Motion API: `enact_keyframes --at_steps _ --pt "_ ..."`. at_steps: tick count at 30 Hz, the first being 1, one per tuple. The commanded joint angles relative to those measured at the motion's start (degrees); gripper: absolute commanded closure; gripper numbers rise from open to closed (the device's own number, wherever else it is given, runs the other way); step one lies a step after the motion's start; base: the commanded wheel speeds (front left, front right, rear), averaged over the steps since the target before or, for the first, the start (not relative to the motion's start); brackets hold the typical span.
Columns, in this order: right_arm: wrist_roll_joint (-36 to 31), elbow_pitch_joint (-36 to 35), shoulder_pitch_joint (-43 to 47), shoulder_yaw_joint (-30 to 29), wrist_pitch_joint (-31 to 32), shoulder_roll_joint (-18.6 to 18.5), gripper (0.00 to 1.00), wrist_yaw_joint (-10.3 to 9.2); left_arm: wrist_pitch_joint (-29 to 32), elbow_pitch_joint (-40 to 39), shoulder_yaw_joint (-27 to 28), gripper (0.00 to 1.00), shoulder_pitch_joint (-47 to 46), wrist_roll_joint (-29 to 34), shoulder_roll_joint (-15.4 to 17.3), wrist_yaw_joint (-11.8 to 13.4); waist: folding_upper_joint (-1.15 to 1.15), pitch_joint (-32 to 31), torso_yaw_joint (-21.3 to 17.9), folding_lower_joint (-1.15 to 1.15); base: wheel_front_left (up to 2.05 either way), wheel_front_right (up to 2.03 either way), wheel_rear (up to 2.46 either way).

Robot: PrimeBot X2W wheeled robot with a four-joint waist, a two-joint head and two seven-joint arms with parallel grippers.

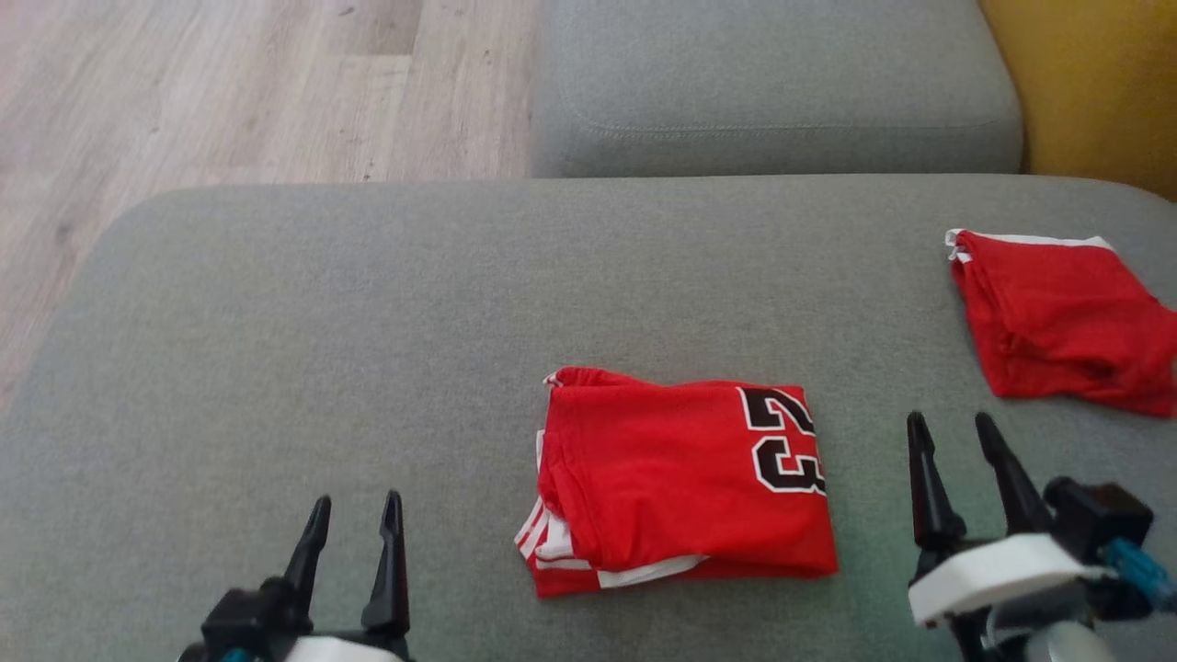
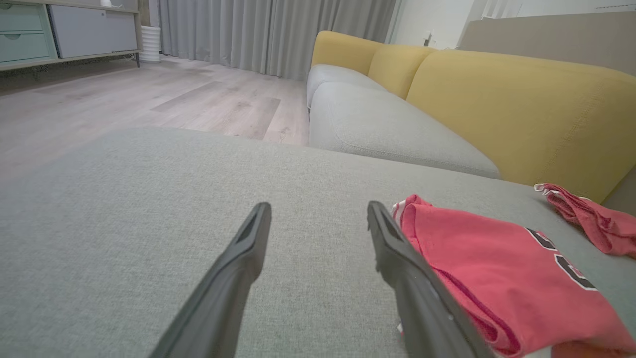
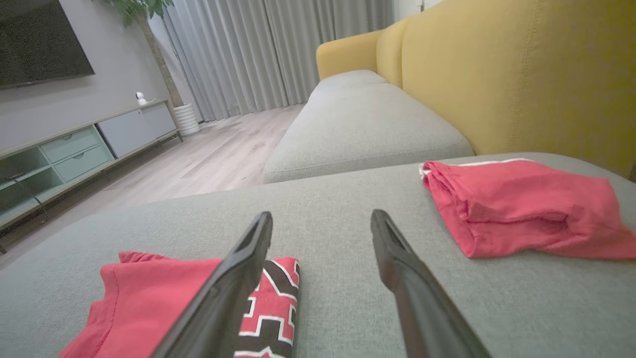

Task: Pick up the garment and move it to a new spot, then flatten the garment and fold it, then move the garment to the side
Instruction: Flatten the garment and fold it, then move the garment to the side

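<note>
Red folded jersey (image 1: 685, 487), number 23 showing, lies mid grey sofa cushion (image 1: 322, 303), between left tool (image 1: 357, 504) and right tool (image 1: 952, 421). Both tools spread, holding nothing. Another red garment (image 1: 1067, 322) sits far right.

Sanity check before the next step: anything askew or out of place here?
Nothing major. The numbered jersey lies folded on the grey cushion, but striped trim pokes out at its near-left corner. The second red garment sits folded, apart.
</note>
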Motion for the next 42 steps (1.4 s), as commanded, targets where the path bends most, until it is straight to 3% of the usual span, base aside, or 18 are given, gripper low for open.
enact_keyframes --at_steps 1,25,37,42 --pt "0.7 -2.7 -0.9 1.6 0.1 -0.3 0.0 0.37 -0.9 -0.9 2.8 0.0 -1.4 -0.5 0.2 -0.4 0.0 -0.4 -0.4 0.0 0.0 0.0 0.0" --pt "0.5 -3.5 2.7 3.4 1.3 -0.3 0.0 0.37 -1.1 -0.8 3.6 0.0 -0.7 0.0 -0.4 -1.5 0.0 -0.7 0.1 0.0 0.0 0.0 0.0" --pt "-0.5 4.6 -4.5 2.1 8.2 -0.3 0.0 0.37 -0.8 -1.3 3.1 0.0 -2.2 0.5 -0.6 -1.4 0.0 1.8 3.0 0.0 0.0 0.0 0.0" --pt "0.0 10.6 -9.0 1.6 11.4 -0.3 0.0 0.37 -0.9 -1.3 3.4 0.0 -2.8 0.8 -0.7 -1.3 0.0 3.4 5.9 0.0 0.0 0.0 0.0"
